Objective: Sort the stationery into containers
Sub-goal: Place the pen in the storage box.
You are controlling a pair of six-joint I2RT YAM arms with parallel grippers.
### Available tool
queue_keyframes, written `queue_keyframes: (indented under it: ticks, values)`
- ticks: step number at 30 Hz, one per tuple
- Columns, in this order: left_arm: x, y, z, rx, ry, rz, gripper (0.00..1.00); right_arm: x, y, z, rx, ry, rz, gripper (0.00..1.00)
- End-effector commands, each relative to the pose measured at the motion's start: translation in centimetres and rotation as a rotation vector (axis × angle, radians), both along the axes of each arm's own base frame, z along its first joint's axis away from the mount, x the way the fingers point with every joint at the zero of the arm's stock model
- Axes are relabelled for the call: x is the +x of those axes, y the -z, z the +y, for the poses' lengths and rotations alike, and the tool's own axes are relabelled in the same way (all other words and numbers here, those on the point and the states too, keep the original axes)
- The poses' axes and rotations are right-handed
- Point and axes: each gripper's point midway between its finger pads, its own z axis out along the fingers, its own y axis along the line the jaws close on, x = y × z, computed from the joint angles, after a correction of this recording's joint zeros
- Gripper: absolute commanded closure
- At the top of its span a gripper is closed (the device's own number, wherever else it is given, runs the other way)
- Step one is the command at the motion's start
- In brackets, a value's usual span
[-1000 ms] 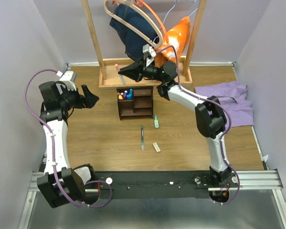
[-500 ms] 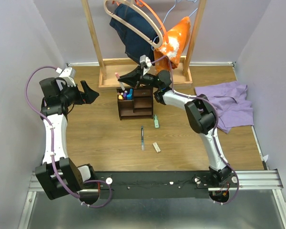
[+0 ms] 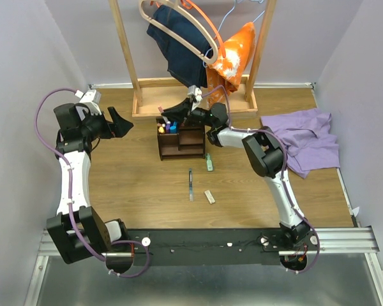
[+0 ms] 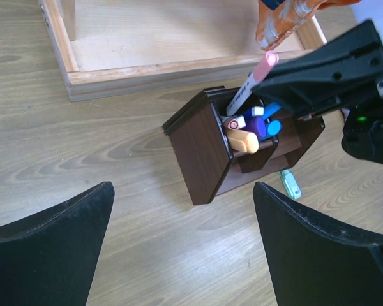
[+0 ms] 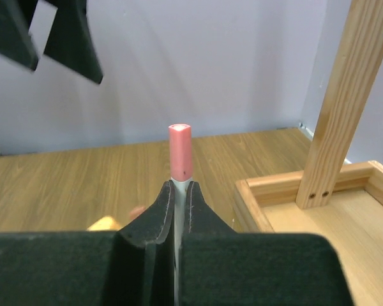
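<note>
Leaving eraser point(image 3: 209, 197), black pen point(image 3: 190, 184) and highlighter point(image 3: 209, 163) loose on the table point(image 3: 134, 185). Slotting a pink-tipped pen point(image 4: 247, 91) into the organizer point(image 4: 201, 156), seemingly already entering. Pinching its shaft tight in the right gripper point(image 5: 177, 189); next needing straight lowering, then release. Holding the left gripper point(image 4: 182, 191) spread wide, empty, well left.
</note>
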Motion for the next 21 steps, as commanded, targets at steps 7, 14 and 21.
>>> queue_keyframes:
  ticks: [7,14,21]
  values:
    - [1.7,-1.3,-0.4,-0.052,0.033,-0.042,0.01,-1.5,0.6,-1.9,-0.029,0.06,-0.095,0.59]
    - [1.1,-1.6,-0.7,-0.044,0.037,-0.06,0.01,-2.0,-2.5,-2.5,-0.024,0.082,-0.124,0.46]
    - [-0.1,-3.8,-1.5,0.07,0.061,-0.109,0.01,-4.9,-7.4,-4.9,-0.133,0.098,-0.176,0.45]
